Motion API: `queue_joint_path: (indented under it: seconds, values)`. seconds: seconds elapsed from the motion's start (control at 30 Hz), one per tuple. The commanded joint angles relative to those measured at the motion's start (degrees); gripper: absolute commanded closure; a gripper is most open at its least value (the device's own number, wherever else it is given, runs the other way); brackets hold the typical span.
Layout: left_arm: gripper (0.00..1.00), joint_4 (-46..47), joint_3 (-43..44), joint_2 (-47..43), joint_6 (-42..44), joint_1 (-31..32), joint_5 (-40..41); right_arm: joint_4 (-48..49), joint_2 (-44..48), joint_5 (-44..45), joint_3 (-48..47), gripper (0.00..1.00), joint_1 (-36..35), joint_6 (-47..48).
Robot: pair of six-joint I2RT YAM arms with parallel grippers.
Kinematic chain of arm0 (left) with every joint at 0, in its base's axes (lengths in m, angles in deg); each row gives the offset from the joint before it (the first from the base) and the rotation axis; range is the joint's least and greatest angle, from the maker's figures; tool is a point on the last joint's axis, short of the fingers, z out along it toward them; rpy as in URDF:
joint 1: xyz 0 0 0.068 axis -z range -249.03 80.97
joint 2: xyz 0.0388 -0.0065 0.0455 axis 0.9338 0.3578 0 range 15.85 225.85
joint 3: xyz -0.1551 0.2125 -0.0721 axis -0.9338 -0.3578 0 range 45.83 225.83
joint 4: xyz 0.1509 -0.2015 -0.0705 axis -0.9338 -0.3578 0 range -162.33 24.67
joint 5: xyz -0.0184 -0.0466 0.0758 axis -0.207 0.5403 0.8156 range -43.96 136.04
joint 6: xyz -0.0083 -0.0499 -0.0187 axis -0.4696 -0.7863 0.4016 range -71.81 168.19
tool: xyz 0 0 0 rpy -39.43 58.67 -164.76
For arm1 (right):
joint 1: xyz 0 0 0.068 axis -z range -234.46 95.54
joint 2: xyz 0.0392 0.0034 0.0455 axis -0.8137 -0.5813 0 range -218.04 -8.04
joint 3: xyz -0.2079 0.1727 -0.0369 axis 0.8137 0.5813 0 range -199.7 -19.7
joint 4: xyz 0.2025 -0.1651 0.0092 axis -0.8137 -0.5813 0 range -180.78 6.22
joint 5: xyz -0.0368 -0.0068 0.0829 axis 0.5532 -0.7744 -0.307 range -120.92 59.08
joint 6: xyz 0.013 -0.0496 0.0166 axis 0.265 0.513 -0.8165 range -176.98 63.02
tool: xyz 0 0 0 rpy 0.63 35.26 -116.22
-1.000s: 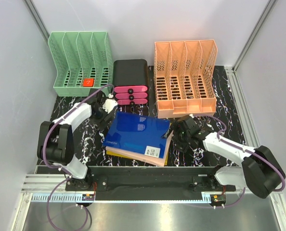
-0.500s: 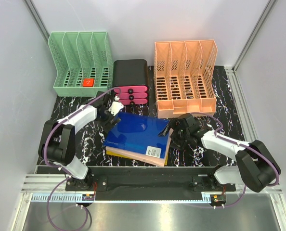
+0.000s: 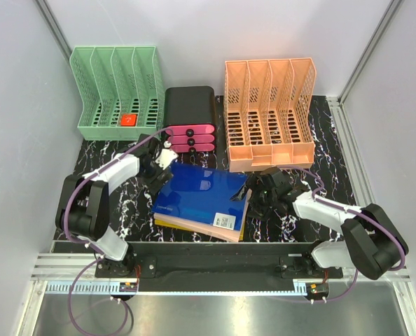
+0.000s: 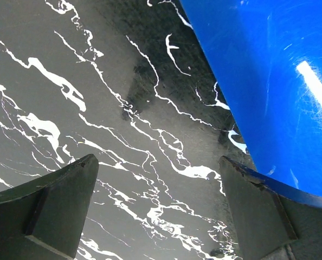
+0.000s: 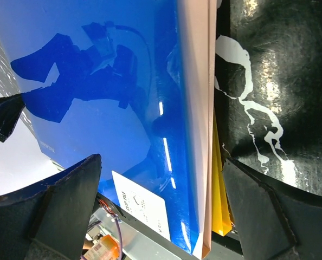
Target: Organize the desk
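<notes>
- The worktop (image 3: 124,203), black with white marble-like veining, lies under both arms. It fills most of the left wrist view (image 4: 123,108) and shows glossy black beside the right jaws (image 5: 280,81).
- An orange file rack (image 3: 269,112) with four slots stands beyond the right jaws, at the back of the worktop.
- A green file rack (image 3: 115,91), also with four slots, stands beyond the left jaws and off to their left.
- A blue folder (image 3: 201,189) tops a flat stack between the two sets of jaws. Its glossy cover (image 5: 96,97) mirrors the arm above it.
- A black drawer unit (image 3: 190,119) with pink drawer fronts sits just beyond the left jaws, between the two racks.
- A pink folder (image 5: 196,81) lies under the blue one, and a yellow folder (image 5: 223,184) under that.
- The right gripper (image 3: 255,199) has its jaws spread wide (image 5: 162,162), straddling the stack's edge and gripping nothing.
- The left gripper (image 3: 162,168) also has wide jaws (image 4: 156,168), with bare worktop between them. The blue cover's edge (image 4: 269,81) runs down to the right-hand finger.
- A white label (image 3: 224,221) sits on the blue cover just inside the right jaws (image 5: 142,208). Its print is too small to read.
- A small red thing (image 3: 128,119) lies inside the green rack, well beyond the left jaws.
</notes>
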Motion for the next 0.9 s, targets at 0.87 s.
queue_joint_path:
  seconds: [0.87]
  values:
    - [0.01, -0.81, 3.14, 0.07, -8.15, 12.38, -1.54, 5.58, 1.9, -3.71, 4.48, 0.0, 1.49, -1.18]
